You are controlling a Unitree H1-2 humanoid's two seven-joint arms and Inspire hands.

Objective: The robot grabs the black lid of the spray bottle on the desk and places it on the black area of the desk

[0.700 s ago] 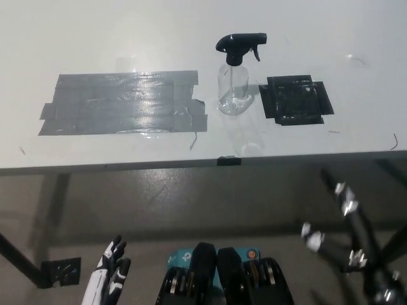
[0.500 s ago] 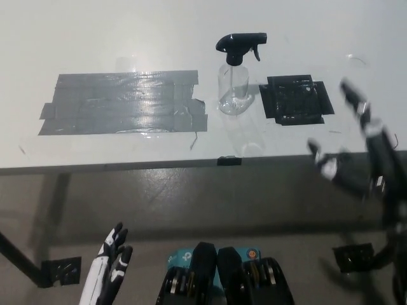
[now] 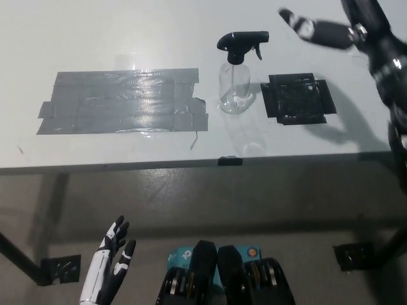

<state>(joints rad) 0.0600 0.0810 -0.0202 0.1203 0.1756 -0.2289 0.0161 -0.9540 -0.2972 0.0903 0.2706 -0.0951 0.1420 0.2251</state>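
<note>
The white left robot hand rests below the tabletop's near edge, fingers apart, holding nothing. A grey tape patch lies left of centre. The spray bottle stands upright mid-tabletop with its black lid on (trigger pointing right). Beside it lies the black area. The black right robot hand hovers over the far right edge, fingers spread, empty.

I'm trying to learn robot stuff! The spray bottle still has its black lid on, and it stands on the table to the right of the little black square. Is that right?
Almost. The black lid is on the spray bottle, but the head view shows the bottle standing to the left of the black square, between it and the big grey tape patch.
</note>
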